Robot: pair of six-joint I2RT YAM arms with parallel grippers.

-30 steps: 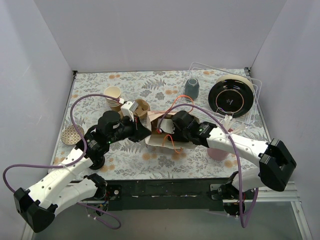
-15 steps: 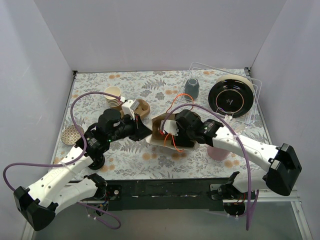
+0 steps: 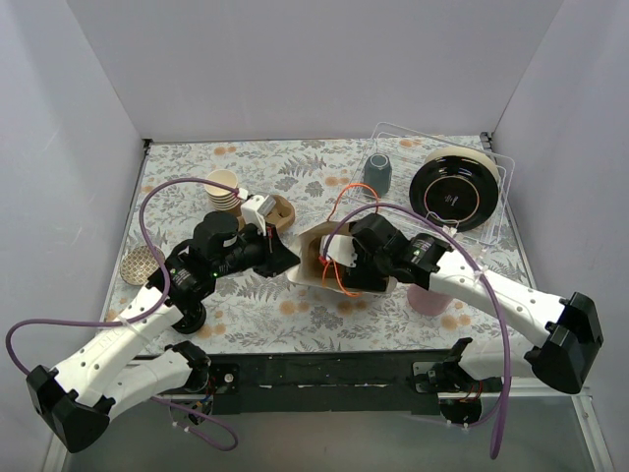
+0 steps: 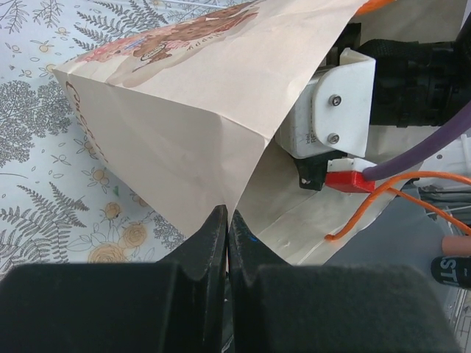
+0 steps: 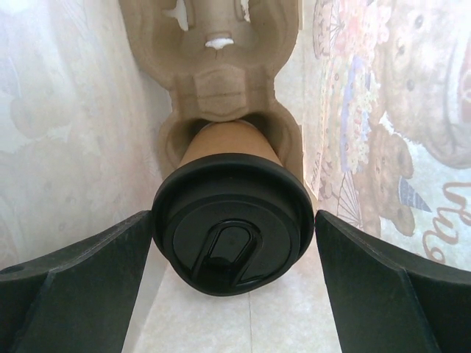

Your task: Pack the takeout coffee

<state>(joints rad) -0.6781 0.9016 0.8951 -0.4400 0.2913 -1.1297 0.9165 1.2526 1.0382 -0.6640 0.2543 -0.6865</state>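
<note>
The takeout coffee (image 5: 232, 232), a kraft-brown cup with a black lid, sits in a pulp cup carrier (image 5: 213, 59) inside the paper bag (image 3: 316, 264). My right gripper (image 5: 233, 220) reaches into the bag's mouth. Its jaws are open on either side of the lid, with a thin gap on the right. In the top view the cup and the right fingers are hidden by the bag. My left gripper (image 4: 227, 220) is shut on the bag's mouth edge (image 4: 243, 165) and holds it open; it also shows in the top view (image 3: 288, 262).
A stack of lidless cups (image 3: 224, 189) stands at the back left, with a brown pulp piece (image 3: 281, 208) beside it. A grey mug (image 3: 376, 172) and a black plate (image 3: 453, 193) in a clear rack (image 3: 496, 162) are at the back right. A pink cup (image 3: 429, 299) and a small dish (image 3: 142, 265) lie nearer.
The bag has tipped up from lying flatter, and its mouth now stands open. My right gripper has risen slightly inside it. My left gripper has kept hold of the edge and shifted slightly.
</note>
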